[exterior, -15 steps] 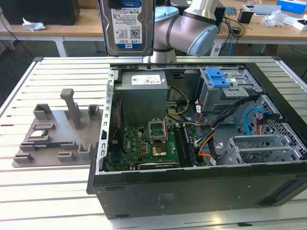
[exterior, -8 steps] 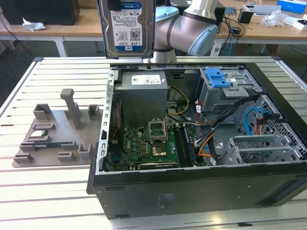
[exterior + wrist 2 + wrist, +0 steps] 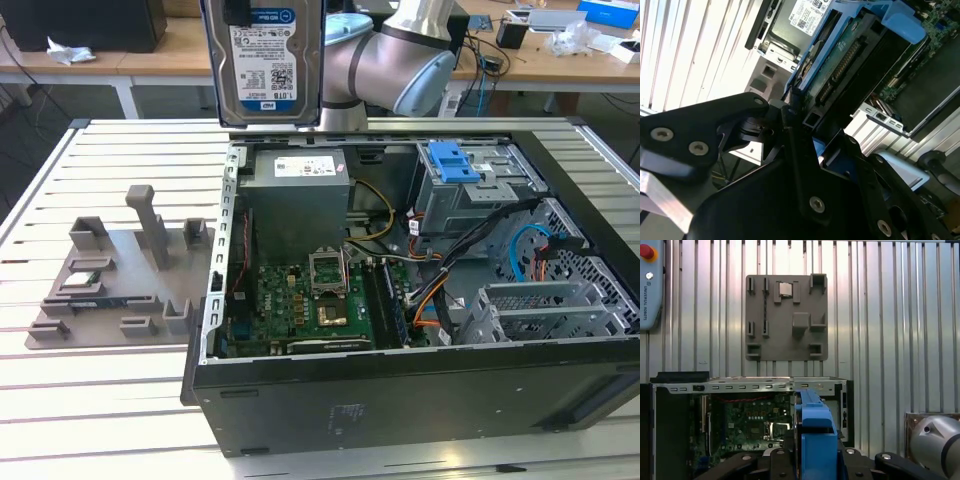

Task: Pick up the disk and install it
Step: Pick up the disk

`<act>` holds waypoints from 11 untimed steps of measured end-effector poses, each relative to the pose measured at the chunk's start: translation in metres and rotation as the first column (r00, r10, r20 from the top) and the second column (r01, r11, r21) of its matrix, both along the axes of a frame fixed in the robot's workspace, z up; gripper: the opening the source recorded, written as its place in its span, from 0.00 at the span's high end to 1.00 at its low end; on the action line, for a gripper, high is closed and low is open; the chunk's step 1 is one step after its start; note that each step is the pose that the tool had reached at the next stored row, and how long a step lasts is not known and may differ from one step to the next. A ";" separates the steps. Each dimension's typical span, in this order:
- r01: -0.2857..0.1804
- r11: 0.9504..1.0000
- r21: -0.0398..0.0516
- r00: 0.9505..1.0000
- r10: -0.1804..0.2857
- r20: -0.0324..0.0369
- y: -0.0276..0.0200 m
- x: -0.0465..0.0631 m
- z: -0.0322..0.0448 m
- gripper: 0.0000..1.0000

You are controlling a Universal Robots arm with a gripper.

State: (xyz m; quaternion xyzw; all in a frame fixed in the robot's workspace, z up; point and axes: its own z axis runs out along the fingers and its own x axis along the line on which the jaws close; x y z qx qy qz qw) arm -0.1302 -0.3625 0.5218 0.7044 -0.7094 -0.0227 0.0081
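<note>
The disk (image 3: 262,62), a silver hard drive with a white-and-blue label, hangs upright in the air above the back of the open computer case (image 3: 400,385). In the second wrist view the disk (image 3: 840,55) is edge-on in its blue rails, and my gripper (image 3: 792,112) is shut on it with black fingers (image 3: 747,107) pressed to its sides. In the first wrist view the blue rail (image 3: 815,432) stands between the gripper's (image 3: 815,456) black fingers. The grey drive cage with a blue latch (image 3: 455,160) sits at the case's back, toward the exterior view's right.
A grey part fixture (image 3: 120,270) lies on the slatted table at the exterior view's left of the case; it is also in the first wrist view (image 3: 786,317). Motherboard, power supply and loose cables fill the case. The robot arm (image 3: 390,60) stands behind it.
</note>
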 end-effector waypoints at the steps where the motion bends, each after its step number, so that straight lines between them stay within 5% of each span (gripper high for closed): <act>1: 0.000 1.000 0.000 1.000 0.000 0.000 -0.0011 0.000 0.0000 0.63; 11: 0.000 1.000 0.000 1.000 0.000 0.000 -0.0134 0.000 0.0000 0.63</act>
